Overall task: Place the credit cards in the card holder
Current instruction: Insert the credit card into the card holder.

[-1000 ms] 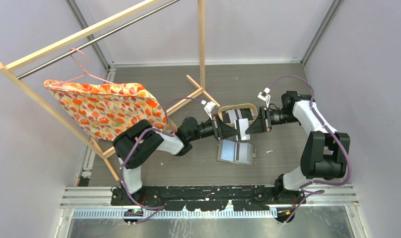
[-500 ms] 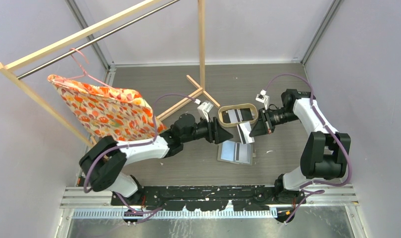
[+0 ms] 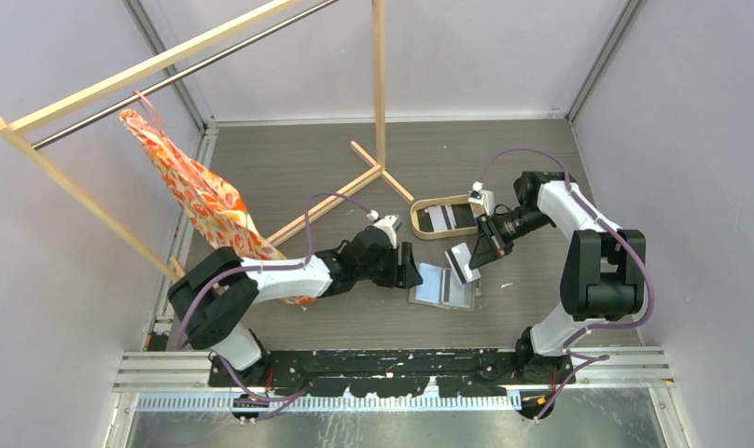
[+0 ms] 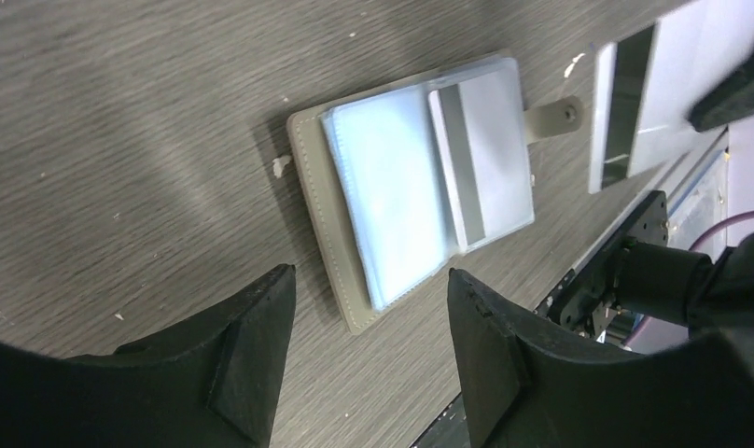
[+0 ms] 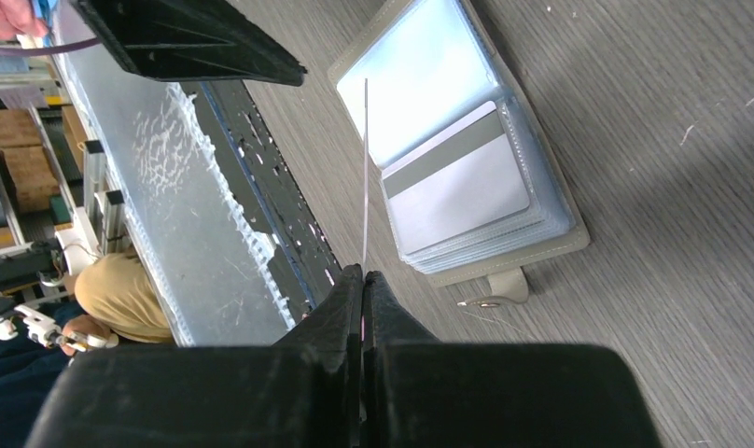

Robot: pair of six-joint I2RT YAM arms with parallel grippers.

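At 9 o'clock on the desk [image 3: 336, 168] stood a wooden rack [image 3: 93, 89] with a flowered cloth [image 3: 201, 201] hanging from it on a pink hanger. The left end effector [image 3: 412, 271] hovered low at 9 o'clock of the card holder [image 3: 441, 286]. It was released, its fingers apart with nothing between them. Its own camera looked between those fingers [image 4: 261, 317] onto the holder [image 4: 401, 187].

The card holder lay open and flat near the middle of the desk, its clear sleeves facing up and its snap tab at the far side. A stored card [image 4: 481, 154] with a grey stripe sat inside the top sleeve.

At 1 o'clock of the holder, the right end effector [image 3: 476, 259] was clenched on a white card [image 3: 460, 262] with a grey stripe. It held the card off the desk above the holder's edge. From the right wrist the card [image 5: 365, 168] showed edge-on, rising from the closed fingertips [image 5: 362, 275] over the holder [image 5: 448, 140]. Whether it touched the sleeves I could not tell.

At 12 o'clock of the holder sat an oval wooden tray [image 3: 418, 222] with a spare card [image 3: 445, 217] lying in it.
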